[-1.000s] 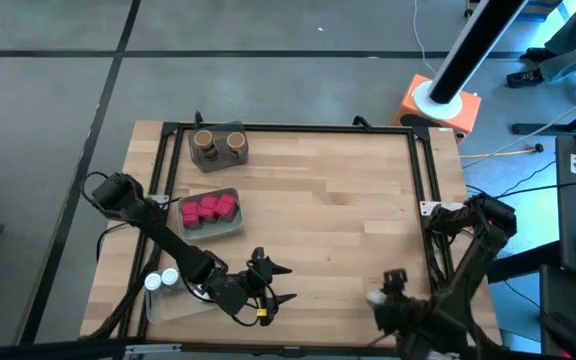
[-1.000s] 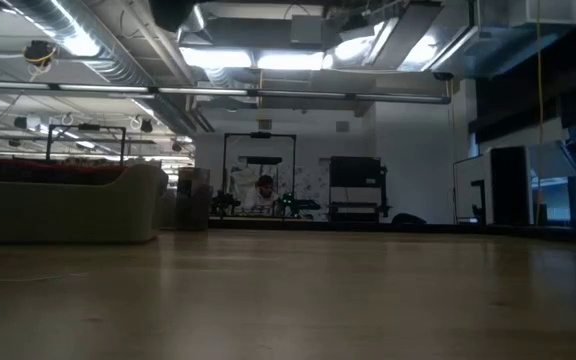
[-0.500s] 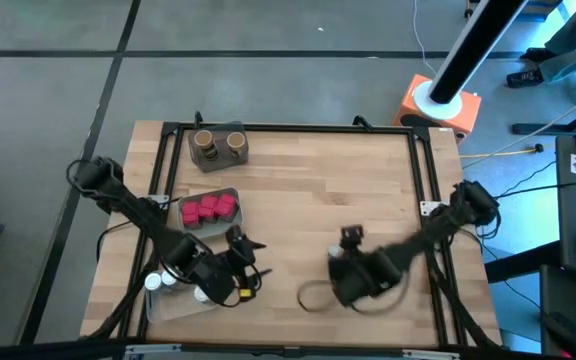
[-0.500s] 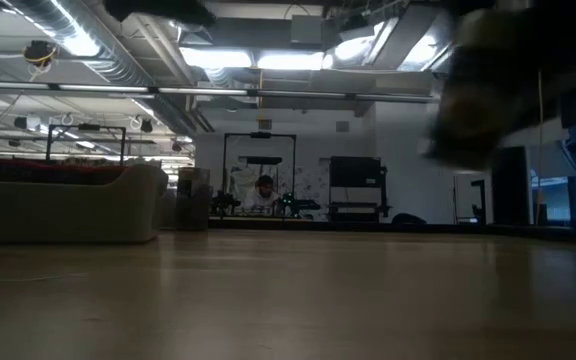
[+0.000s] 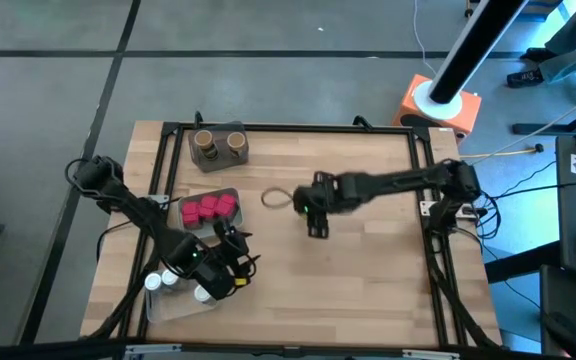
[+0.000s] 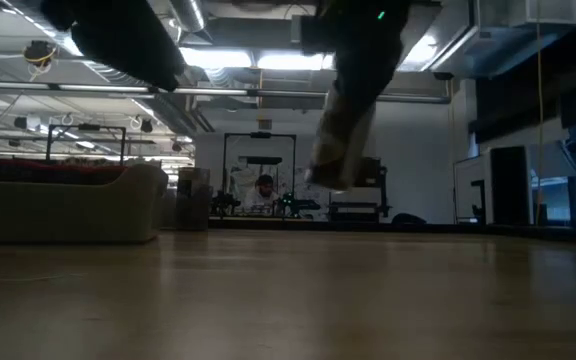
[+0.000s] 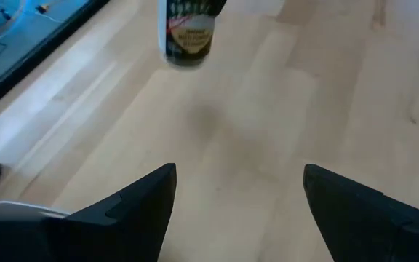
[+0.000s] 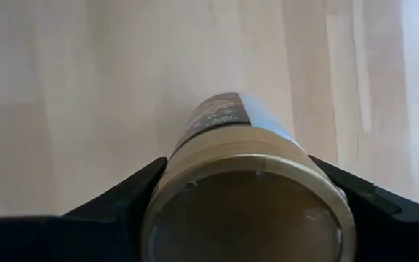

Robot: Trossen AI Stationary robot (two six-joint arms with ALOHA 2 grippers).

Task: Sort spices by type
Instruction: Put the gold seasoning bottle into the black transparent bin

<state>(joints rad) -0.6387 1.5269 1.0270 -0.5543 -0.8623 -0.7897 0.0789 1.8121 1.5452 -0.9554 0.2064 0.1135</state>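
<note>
1. Right gripper (image 5: 303,202) is over the middle of the table (image 5: 368,270), its fingers (image 8: 122,191) clamped on either side of a tan-topped round jar (image 8: 246,182) carried clear of the wood.
2. Left gripper (image 5: 243,262) hangs with fingers spread and empty near the table's front left, beside three white-capped jars (image 5: 160,279).
3. Pink-red packets (image 5: 208,209) sit grouped in a grey tray (image 5: 230,226).
4. Two brown-topped jars (image 5: 219,143) stand in a tray at the far edge.

R claw (image 5: 293,200) swung jar (image 8: 247,178) to table centre.
</note>
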